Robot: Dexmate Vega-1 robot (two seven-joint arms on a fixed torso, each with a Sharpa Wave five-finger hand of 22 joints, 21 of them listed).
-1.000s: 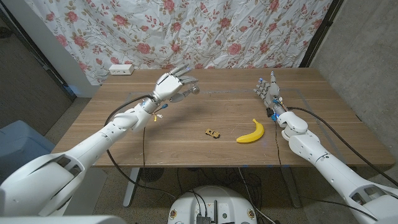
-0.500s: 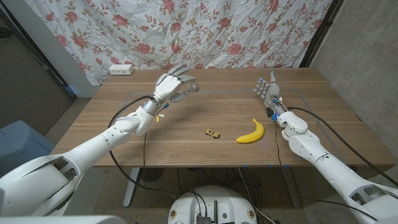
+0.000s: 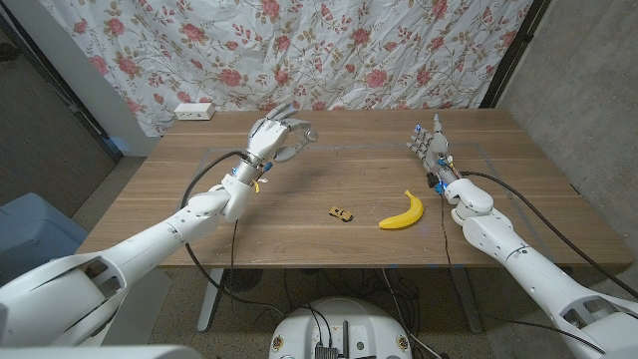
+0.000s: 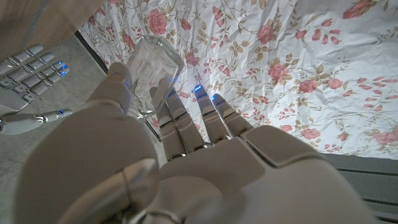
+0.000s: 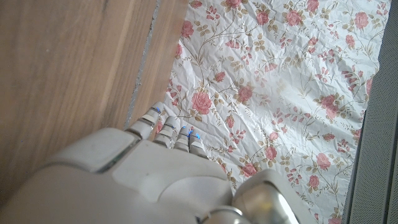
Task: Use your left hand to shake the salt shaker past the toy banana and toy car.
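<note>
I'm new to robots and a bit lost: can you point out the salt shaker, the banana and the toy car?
salt shaker (image 4: 152, 65): left wrist view, on its clear glass body.
banana (image 3: 403, 212): head view, on its yellow middle.
toy car (image 3: 341, 212): head view, on its body.

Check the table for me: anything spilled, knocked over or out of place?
Nothing stands out. The left hand holds the salt shaker off the table; no spilled salt is discernible. The toy car and toy banana lie apart on the wooden table, near its front edge.
</note>
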